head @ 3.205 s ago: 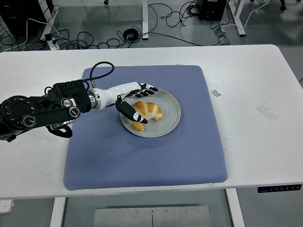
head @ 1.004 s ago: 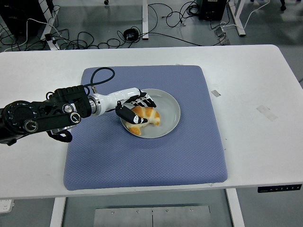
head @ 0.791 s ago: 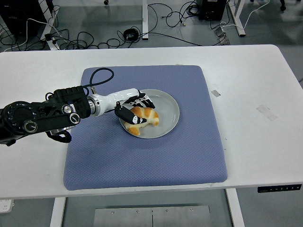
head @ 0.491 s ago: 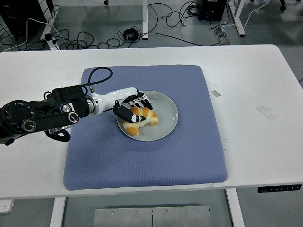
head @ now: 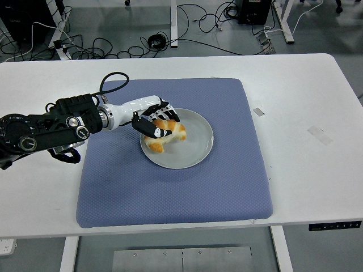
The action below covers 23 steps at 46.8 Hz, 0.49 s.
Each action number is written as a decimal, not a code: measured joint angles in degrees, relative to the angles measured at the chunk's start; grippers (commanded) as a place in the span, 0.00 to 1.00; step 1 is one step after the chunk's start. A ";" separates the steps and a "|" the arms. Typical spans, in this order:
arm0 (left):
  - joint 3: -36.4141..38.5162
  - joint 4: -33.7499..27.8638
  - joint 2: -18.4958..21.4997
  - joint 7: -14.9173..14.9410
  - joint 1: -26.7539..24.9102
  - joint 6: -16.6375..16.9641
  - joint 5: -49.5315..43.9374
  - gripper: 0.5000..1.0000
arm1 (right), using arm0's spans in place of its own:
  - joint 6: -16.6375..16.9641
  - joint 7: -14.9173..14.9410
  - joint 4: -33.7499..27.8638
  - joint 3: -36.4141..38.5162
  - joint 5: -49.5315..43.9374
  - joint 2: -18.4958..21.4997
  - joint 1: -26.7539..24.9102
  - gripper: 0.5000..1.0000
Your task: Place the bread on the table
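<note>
— What has changed?

— Since half a second ago, the robot's black left arm has drawn back slightly toward the left, and its left hand (head: pixel 154 123) with the golden-brown crescent-shaped bread roll (head: pixel 164 133) now sits nearer the left rim of the round grey ceramic plate (head: pixel 195 148).

— How is the hand holding it?

— The black-and-white fingers (head: pixel 148 129) are curled around the bread, thumb on the near side, the rest over the top. Whether the bread is lifted clear of the plate or touching it is hard to tell from this high angle.

— And where does everything sit?

— The plate rests near the middle of a square blue-purple padded mat (head: pixel 170 198), which lies on the white table (head: pixel 306 113). Two small strips of clear tape (head: pixel 319 135) are stuck to the table, right of the mat.
</note>
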 measured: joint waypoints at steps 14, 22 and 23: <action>-3.55 0.45 4.02 0.00 -0.61 -0.06 -0.18 0.15 | 0.00 0.00 -0.01 0.00 0.02 0.00 0.00 1.00; -4.21 3.21 5.50 0.00 -0.01 0.02 -0.26 0.16 | 0.00 0.00 0.01 0.00 0.02 0.00 0.00 1.00; -4.43 3.59 5.66 0.00 0.07 0.02 -0.26 0.16 | 0.00 0.01 0.01 0.00 0.01 0.00 0.00 1.00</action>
